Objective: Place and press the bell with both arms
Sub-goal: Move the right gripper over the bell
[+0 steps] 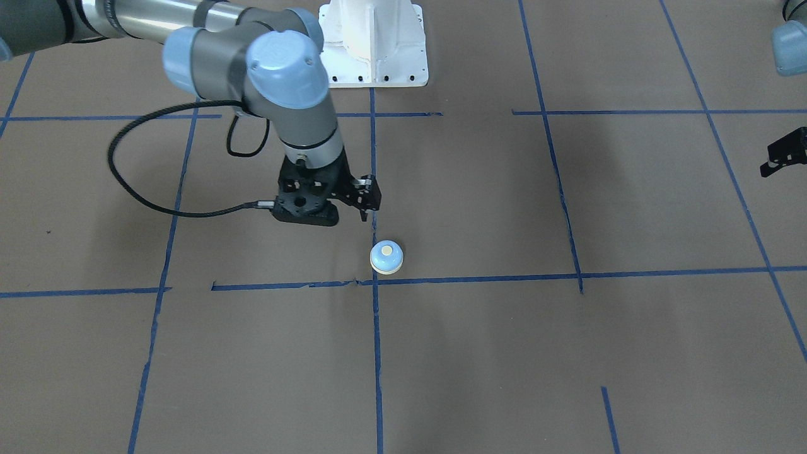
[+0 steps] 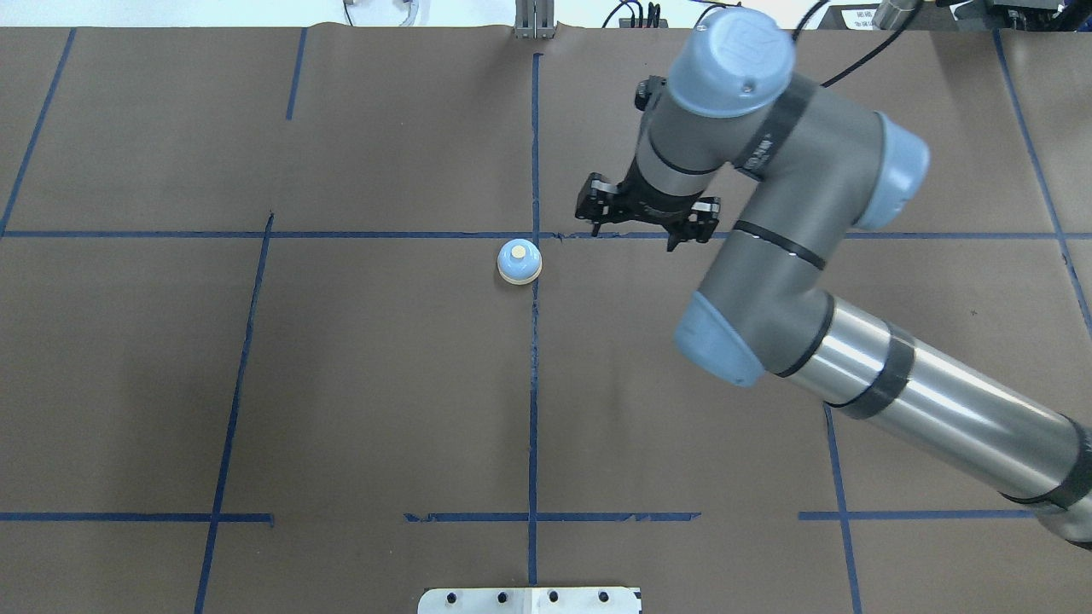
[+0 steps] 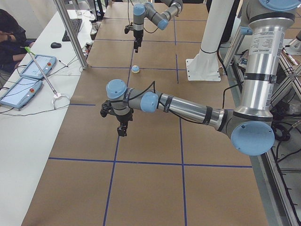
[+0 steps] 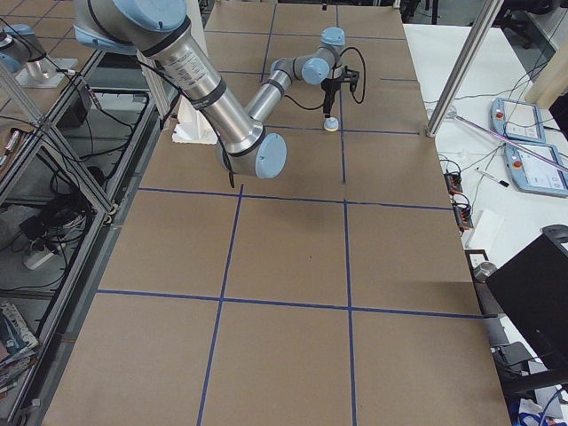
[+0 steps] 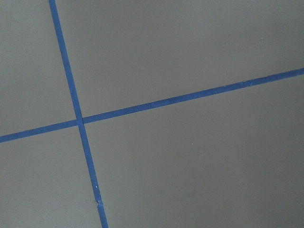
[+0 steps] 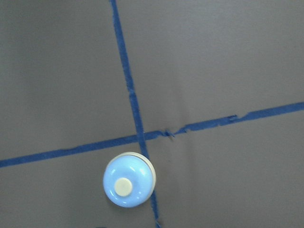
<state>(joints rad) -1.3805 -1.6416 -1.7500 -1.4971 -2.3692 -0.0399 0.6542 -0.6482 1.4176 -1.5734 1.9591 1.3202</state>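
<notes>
The bell (image 1: 386,256) is a small light-blue dome with a cream button. It stands upright on the brown table beside a blue tape crossing, and also shows in the overhead view (image 2: 519,261) and the right wrist view (image 6: 128,185). My right gripper (image 2: 633,236) hangs above the table a little to the robot's right of the bell, not touching it. Its fingers look spread and hold nothing. It also shows in the front view (image 1: 334,214). My left gripper (image 3: 121,129) hovers over bare table far from the bell. Only its edge shows in the front view (image 1: 785,154), so I cannot tell its state.
The white pedestal base (image 1: 373,44) stands at the robot's side of the table. Blue tape lines (image 5: 78,118) grid the brown surface. A side table with tablets (image 3: 28,70) and a seated person (image 3: 9,33) lies beyond the table's far edge.
</notes>
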